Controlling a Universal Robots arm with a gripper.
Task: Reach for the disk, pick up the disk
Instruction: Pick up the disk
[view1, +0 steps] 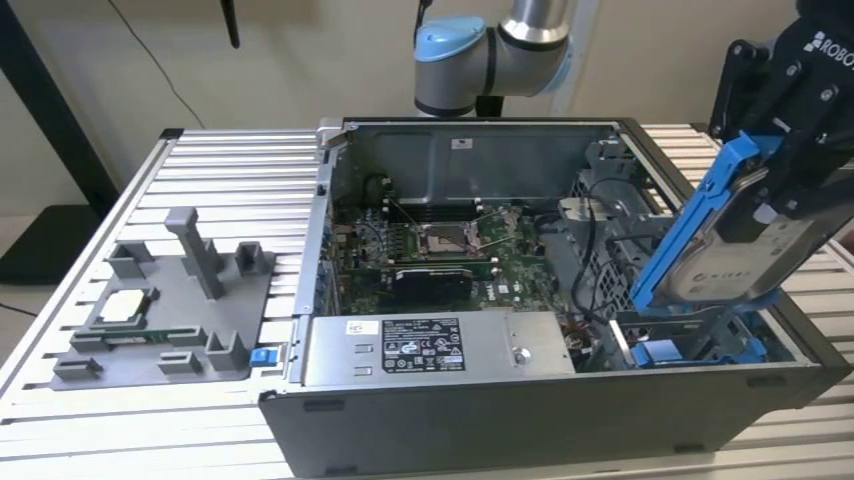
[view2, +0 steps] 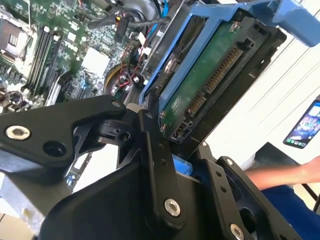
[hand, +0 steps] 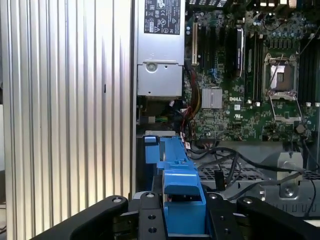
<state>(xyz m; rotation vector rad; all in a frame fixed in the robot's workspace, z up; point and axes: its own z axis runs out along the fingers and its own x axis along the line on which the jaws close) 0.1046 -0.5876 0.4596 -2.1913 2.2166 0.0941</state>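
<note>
Viewing the scene from the exterior view, we see the end effector closed on the disk, which hangs tilted above the open computer case at the exterior view's right, clear of the blue drive bay beneath it. The case lies on a ribbed metal tabletop, and a grey fixture stands on that tabletop close beside it, at the exterior view's left. We note the grey power supply along the near wall of the case.

Turning to the second wrist view, we see the black fingers clamped on the edge of the disk, whose green circuit board faces the camera inside its blue bracket. A person's forearm lies nearby, beside a phone.

From the first wrist view, we see the blue bracket of the disk rising between the fingers, with the motherboard and the power supply beyond it.
</note>
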